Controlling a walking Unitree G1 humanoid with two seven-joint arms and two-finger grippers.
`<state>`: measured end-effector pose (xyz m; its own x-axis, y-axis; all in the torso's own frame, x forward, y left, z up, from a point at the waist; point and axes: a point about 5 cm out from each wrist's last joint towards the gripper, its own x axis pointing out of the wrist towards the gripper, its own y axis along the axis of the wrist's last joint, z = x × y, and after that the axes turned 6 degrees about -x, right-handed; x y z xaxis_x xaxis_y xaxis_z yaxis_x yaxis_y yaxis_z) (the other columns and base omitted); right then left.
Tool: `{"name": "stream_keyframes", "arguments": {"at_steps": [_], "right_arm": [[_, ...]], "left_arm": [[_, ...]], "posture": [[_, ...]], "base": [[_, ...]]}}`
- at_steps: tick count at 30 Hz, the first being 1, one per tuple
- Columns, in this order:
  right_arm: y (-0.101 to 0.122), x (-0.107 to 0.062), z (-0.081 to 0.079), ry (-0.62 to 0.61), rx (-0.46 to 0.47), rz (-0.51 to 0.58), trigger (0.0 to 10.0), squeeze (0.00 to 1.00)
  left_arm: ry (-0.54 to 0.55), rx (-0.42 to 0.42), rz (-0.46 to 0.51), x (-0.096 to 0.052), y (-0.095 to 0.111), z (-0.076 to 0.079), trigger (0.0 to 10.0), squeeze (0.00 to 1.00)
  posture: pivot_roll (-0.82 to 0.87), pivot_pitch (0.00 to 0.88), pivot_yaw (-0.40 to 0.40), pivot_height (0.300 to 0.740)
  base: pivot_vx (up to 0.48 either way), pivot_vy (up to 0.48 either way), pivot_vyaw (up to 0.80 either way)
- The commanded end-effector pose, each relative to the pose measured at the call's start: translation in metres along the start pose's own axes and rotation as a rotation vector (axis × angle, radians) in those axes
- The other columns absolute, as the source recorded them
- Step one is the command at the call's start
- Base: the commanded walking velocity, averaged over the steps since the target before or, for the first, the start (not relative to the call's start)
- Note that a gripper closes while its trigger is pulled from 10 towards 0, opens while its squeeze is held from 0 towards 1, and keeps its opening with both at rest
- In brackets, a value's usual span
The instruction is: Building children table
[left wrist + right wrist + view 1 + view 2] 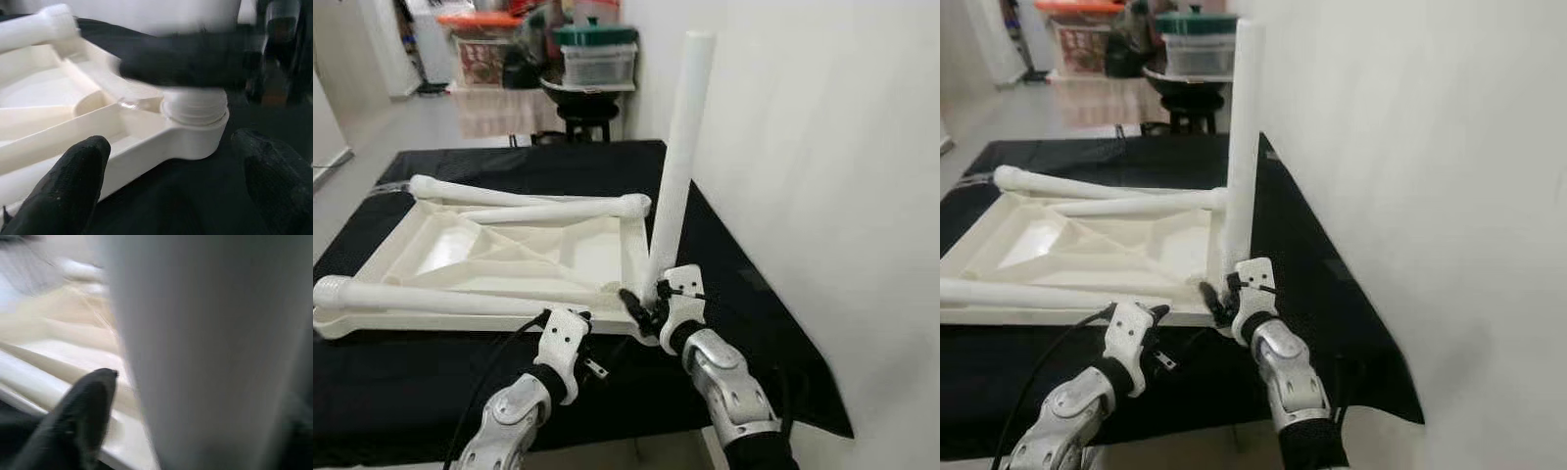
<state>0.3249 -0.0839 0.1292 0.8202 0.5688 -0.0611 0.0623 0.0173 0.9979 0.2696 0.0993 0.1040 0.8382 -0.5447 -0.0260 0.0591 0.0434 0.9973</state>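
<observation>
Right end effector [651, 305] open around smooth cylindrical leg [677, 157], left end effector [171, 181] apart.

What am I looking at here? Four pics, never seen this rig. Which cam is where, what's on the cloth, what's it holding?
It is a humanoid robot building a child's table. The two wide pictures come from a stereo camera on its head; the two close ones come from cameras on its wrists.

On the black cloth lies the white tabletop, underside up, with three loose legs resting across it. A fourth leg stands upright in the tabletop's near right corner socket.

The right gripper is open around the base of that upright leg. The left gripper is open at the tabletop's near edge, holding nothing.
</observation>
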Motion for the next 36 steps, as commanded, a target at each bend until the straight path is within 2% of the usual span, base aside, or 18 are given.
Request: {"name": "stream_keyframes", "arguments": {"at_steps": [1, 2, 3, 4, 5, 6, 8, 10, 13, 15, 16, 20, 24, 32, 33, 34, 35, 36], "right_arm": [[0.022, 0.007, -0.004, 0.177, -0.042, 0.085, 10.0, 1.0], [0.022, 0.007, -0.004, 0.177, -0.042, 0.085, 10.0, 1.0], [0.026, 0.008, -0.002, 0.264, -0.082, 0.086, 10.0, 0.65], [0.028, 0.008, 0.0, 0.321, -0.108, 0.083, 10.0, 0.65], [0.028, 0.008, 0.0, 0.321, -0.108, 0.083, 10.0, 0.65], [0.03, 0.007, 0.003, 0.43, -0.172, 0.061, 10.0, 0.0], [0.034, 0.005, 0.014, 0.561, -0.239, 0.012, 10.0, 0.0], [0.036, 0.005, 0.019, 0.593, -0.252, -0.005, 10.0, 0.0], [0.051, 0.013, 0.037, 0.572, -0.203, 0.007, 10.0, 0.0], [0.055, 0.014, 0.041, 0.569, -0.181, 0.017, 10.0, 0.0], [0.059, 0.014, 0.045, 0.574, -0.146, 0.026, 0.0, 0.0], [0.062, 0.014, 0.05, 0.597, -0.107, 0.037, 0.0, 0.0], [0.055, 0.007, 0.058, 0.671, -0.06, 0.005, 0.0, 0.0], [0.045, 0.005, 0.051, 0.657, -0.064, 0.052, 0.0, 0.0], [0.033, 0.009, 0.039, 0.57, -0.046, 0.063, 0.0, 0.0], [0.021, 0.013, 0.024, 0.424, -0.01, 0.073, 0.0, 0.0], [0.021, 0.013, 0.024, 0.424, -0.01, 0.073, 0.0, 0.0], [0.01, 0.018, 0.014, 0.185, 0.039, 0.089, 0.0, 0.0]], "left_arm": [[0.006, -0.011, -0.025, 0.001, -0.005, 0.0, 10.0, 0.0], [0.006, -0.011, -0.025, 0.001, -0.005, 0.0, 10.0, 0.0], [0.005, -0.012, -0.025, 0.002, -0.005, 0.0, 10.0, 0.0], [0.005, -0.014, -0.026, 0.002, -0.005, 0.0, 10.0, 0.0], [0.005, -0.014, -0.026, 0.002, -0.005, 0.0, 10.0, 0.0], [0.004, -0.016, -0.027, 0.003, -0.005, 0.0, 10.0, 0.0], [0.003, -0.016, -0.029, 0.004, -0.006, 0.0, 10.0, 0.0], [0.003, -0.015, -0.029, 0.005, -0.006, 0.001, 10.0, 0.0], [0.006, -0.005, -0.027, 0.004, -0.006, 0.003, 10.0, 0.0], [0.007, -0.004, -0.026, 0.004, -0.006, 0.003, 10.0, 0.0], [0.007, -0.004, -0.025, 0.004, -0.006, 0.003, 10.0, 0.0], [0.008, -0.005, -0.024, 0.005, -0.007, 0.003, 10.0, 0.0], [0.003, -0.01, -0.025, 0.006, -0.007, 0.005, 10.0, 0.0], [0.002, -0.023, -0.024, 0.005, -0.008, 0.006, 10.0, 0.0], [0.002, -0.025, -0.022, 0.004, -0.008, 0.006, 10.0, 0.0], [0.003, -0.026, -0.021, 0.003, -0.008, 0.005, 10.0, 0.0], [0.003, -0.026, -0.021, 0.003, -0.008, 0.005, 10.0, 0.0], [0.004, -0.026, -0.019, 0.002, -0.007, 0.004, 10.0, 0.0]], "posture": [[-0.01, 0.0, -0.049, 0.74], [-0.01, 0.0, -0.049, 0.74], [-0.01, 0.0, -0.049, 0.74], [-0.01, 0.0, -0.049, 0.74], [-0.01, 0.0, -0.049, 0.74], [-0.01, 0.0, -0.053, 0.74], [0.0, 0.0, -0.061, 0.74], [0.0, 0.0, -0.061, 0.74], [0.01, 0.0, -0.069, 0.74], [0.01, 0.0, -0.069, 0.74], [0.02, 0.0, -0.07, 0.74], [0.02, 0.0, -0.07, 0.74], [0.01, 0.0, -0.07, 0.74], [0.01, 0.0, -0.07, 0.74], [0.01, 0.0, -0.075, 0.74], [0.0, 0.0, -0.076, 0.74], [0.0, 0.0, -0.076, 0.74], [0.0, 0.0, -0.074, 0.74]], "base": [[0.0, 0.0, 0.0], [0.0, 0.0, 0.0], [0.0, 0.0, 0.0], [0.0, 0.0, 0.0], [0.0, 0.0, 0.0], [0.0, 0.0, 0.0], [0.0, 0.0, 0.0], [0.0, 0.0, 0.0], [0.0, 0.0, 0.0], [0.0, 0.0, 0.0], [0.0, 0.0, 0.0], [0.0, 0.0, 0.0], [0.0, 0.0, 0.0], [0.0, 0.0, 0.0], [0.0, 0.0, 0.0], [0.0, 0.0, 0.0], [0.0, 0.0, 0.0], [0.0, 0.0, 0.0]]}}
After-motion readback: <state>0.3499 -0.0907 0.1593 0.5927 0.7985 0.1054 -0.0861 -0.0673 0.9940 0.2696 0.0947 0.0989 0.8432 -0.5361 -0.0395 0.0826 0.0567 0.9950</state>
